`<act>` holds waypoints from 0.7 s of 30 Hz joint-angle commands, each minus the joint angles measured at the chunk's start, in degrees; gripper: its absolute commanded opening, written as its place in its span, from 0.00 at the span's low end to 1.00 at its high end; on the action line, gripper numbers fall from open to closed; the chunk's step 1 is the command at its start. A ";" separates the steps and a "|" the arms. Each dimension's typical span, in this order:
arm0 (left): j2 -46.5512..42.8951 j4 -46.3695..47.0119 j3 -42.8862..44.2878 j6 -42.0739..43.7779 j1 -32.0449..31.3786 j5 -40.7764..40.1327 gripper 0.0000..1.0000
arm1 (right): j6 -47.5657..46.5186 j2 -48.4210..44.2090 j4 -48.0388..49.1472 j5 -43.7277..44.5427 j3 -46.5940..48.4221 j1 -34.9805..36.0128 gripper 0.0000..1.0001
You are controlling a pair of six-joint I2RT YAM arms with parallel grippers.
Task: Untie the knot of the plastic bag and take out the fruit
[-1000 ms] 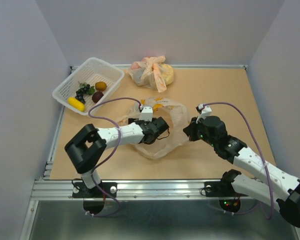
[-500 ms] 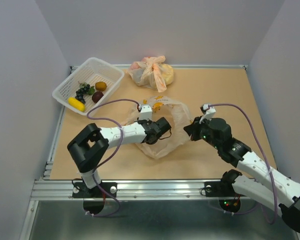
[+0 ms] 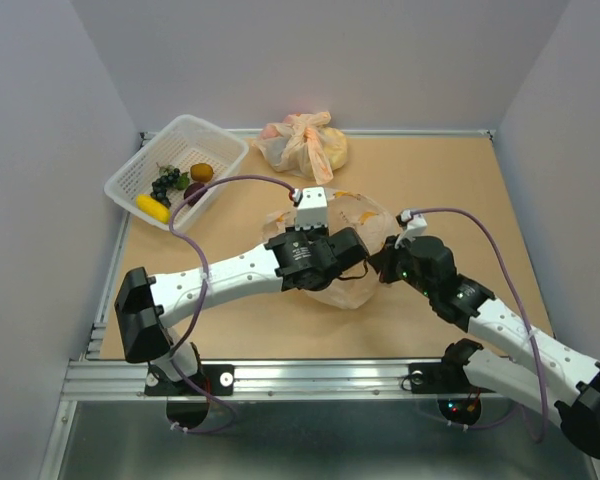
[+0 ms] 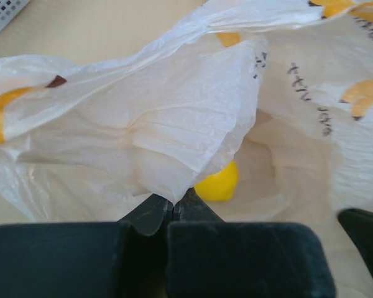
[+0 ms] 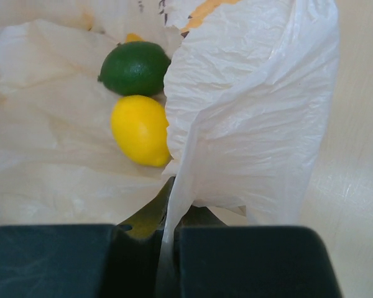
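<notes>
While the plastic bag point(image 3: 352, 214) lies crumpled in the middle of the table point(image 3: 460, 180), between your two arms, its mouth gapes wide and no tied knot shows in any view. I judge the untying done and the emptying now in hand. Inside, a yellow lemon-like fruit point(image 5: 140, 129) sits touching a green one point(image 5: 135, 67) on the bag's floor.

Your left gripper point(image 4: 172, 208) is clamped tight on a fold of film at one side of the mouth. Your right gripper point(image 5: 168, 211) pinches a fold on the other side, jaws closed on thin plastic. Both hold bag, neither holds fruit.

Next you need one claw free. Let one lip go, hold the other up so the mouth does not collapse, and reach in for the lemon, the nearer of the two to both claws. Watch for film snagging the fingers.

Far left, the white basket point(image 3: 220, 134) holds small fruits point(image 3: 170, 190). At the far edge, a second knotted bag point(image 3: 305, 143) sits well apart.
</notes>
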 commanded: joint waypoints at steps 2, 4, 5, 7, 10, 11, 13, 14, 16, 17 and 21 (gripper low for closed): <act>-0.81 -6.00 0.13 -4.57 -2.76 -0.95 0.00 | -0.11 -0.43 3.12 1.73 -1.47 0.21 0.00; -1.07 -6.00 -1.28 -7.47 -2.85 0.02 0.00 | -0.11 -1.22 3.47 1.99 -2.26 0.12 0.00; -2.03 -5.65 -3.11 -8.17 -2.85 0.28 0.00 | -0.11 -1.49 3.82 2.34 -2.70 0.21 0.00; -3.35 -4.25 -5.32 -9.84 -2.77 0.63 0.00 | -0.11 -2.02 4.09 2.43 -3.84 0.30 0.00; -7.04 -0.39 -10.76 -9.68 -1.19 3.00 0.00 | 0.06 -1.93 4.97 1.91 -5.07 0.21 0.01; -9.22 3.37 -14.00 -9.06 -0.57 4.14 0.00 | 0.15 -1.84 5.32 1.73 -5.17 0.21 0.00; -11.43 7.08 -18.75 -7.40 1.71 7.13 0.00 | 0.32 -1.84 5.50 1.56 -5.69 0.21 0.01; -13.27 10.14 -20.00 -6.61 2.59 8.18 0.00 | 0.24 -1.93 5.49 1.64 -5.87 0.21 0.00; -14.95 12.45 -21.93 -5.37 4.87 10.65 0.00 | 0.15 -2.19 5.49 1.47 -5.96 0.21 0.00; -15.57 13.33 -22.99 -4.32 5.32 11.18 0.00 | -0.02 -2.28 5.49 1.29 -6.04 0.12 0.00; -16.81 14.22 -22.56 -2.39 6.46 11.62 0.07 | -0.29 -3.51 5.49 1.21 -6.04 0.30 0.00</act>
